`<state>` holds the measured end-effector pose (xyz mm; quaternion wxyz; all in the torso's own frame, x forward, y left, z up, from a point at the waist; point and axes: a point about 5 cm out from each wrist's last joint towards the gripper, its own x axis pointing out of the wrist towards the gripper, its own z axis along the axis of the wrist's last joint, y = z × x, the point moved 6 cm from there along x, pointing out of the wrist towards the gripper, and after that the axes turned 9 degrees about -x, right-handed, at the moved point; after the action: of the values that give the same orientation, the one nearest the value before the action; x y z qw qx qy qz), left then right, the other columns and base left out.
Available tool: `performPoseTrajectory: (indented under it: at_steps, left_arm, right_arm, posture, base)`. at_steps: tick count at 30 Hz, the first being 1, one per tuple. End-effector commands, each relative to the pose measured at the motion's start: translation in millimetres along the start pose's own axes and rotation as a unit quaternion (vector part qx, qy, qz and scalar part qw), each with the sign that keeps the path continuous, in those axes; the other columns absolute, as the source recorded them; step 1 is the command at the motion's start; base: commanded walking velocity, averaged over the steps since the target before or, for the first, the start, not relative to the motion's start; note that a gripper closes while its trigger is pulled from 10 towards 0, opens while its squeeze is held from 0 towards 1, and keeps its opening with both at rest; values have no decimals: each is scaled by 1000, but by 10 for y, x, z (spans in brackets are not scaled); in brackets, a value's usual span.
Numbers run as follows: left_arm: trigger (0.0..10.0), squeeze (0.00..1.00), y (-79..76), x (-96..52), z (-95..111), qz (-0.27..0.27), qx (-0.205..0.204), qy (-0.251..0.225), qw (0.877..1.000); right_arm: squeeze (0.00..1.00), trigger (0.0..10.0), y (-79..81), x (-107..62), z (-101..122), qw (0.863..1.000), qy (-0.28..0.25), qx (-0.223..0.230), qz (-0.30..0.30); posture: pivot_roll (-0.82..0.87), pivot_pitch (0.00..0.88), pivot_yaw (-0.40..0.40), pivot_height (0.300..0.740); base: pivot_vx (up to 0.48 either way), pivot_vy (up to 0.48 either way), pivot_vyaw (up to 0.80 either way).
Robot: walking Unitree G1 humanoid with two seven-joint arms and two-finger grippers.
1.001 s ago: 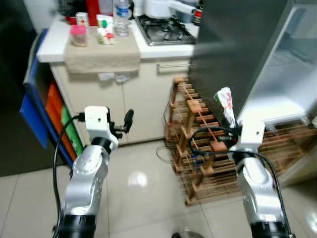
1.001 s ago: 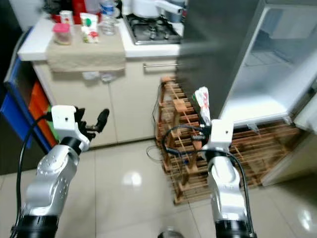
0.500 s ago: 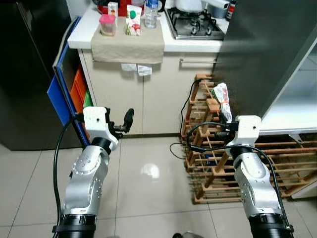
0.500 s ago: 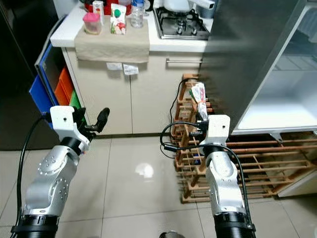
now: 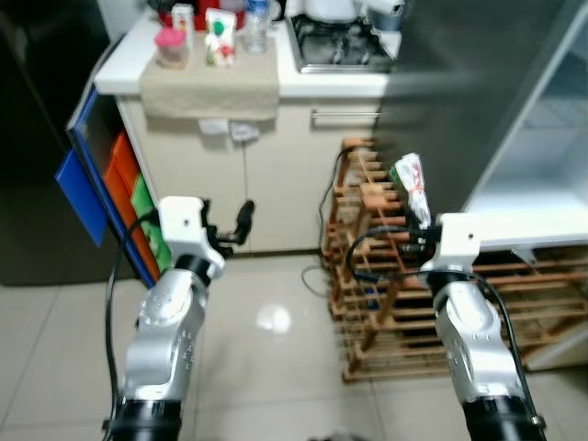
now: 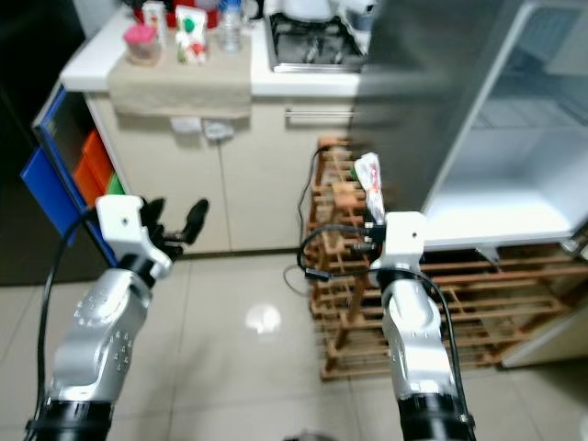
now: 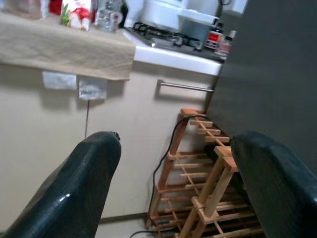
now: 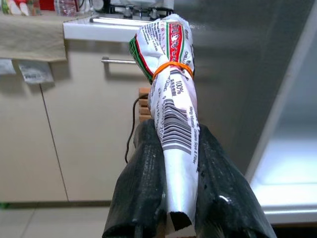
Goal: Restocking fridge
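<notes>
Before the robot, on its right, an open fridge (image 6: 514,175) shows pale, bare shelves, its dark grey side wall facing the middle of the scene. Judging by those bare shelves, restocking has barely begun: one item is in hand and not yet inside, and more groceries wait on the counter. Beige kitchen cabinets (image 5: 266,184) run along the back under a white countertop (image 5: 322,85) carrying a gas hob (image 5: 338,55). A tan cloth (image 5: 209,81) hangs over the counter edge at the robot's left, holding a pink-lidded tub (image 5: 169,48), a small juice carton (image 5: 219,46) and a clear water bottle (image 5: 256,35). A slatted wooden rack (image 5: 386,276) stands on the glossy pale floor tiles (image 5: 266,358), beside and below the fridge, with a black cable trailing near its foot. Blue, orange and green flat panels (image 5: 110,197) lean against the cabinet's end on the robot's left. The right gripper (image 8: 173,178) is closed firmly around the lower part of a rolled printed packet (image 8: 171,99), bound with an orange rubber band and held upright in front of the rack, near the fridge's side wall. The left gripper (image 7: 173,173) is spread wide with nothing between its fingers, raised at the robot's left.
</notes>
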<state>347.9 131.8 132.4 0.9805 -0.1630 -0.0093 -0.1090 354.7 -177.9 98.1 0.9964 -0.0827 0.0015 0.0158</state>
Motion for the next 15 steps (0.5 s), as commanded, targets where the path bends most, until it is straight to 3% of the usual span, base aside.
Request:
performPoseTrajectory:
  at_steps: [1, 12, 15]
  left_arm:
    - [10000, 0, 0, 0, 46, -1, -3, -9, 1000]
    - [10000, 0, 58, 8, 25, 16, 8, -2, 1000]
    - [10000, 0, 47, 4, 84, 13, 20, -12, 1000]
  right_arm:
    - [0, 10000, 3, 23, 60, 1000, -11, 0, 1]
    - [0, 10000, 43, 19, 60, 1000, -11, 0, 9]
    - [0, 10000, -105, -54, 191, 999, -38, 7, -23]
  posture:
    - [-12, 0, -17, 740]
    - [-12, 0, -16, 740]
    - [-12, 0, -16, 740]
  base:
    - [0, 0, 0]
    - [0, 0, 0]
    - [0, 0, 0]
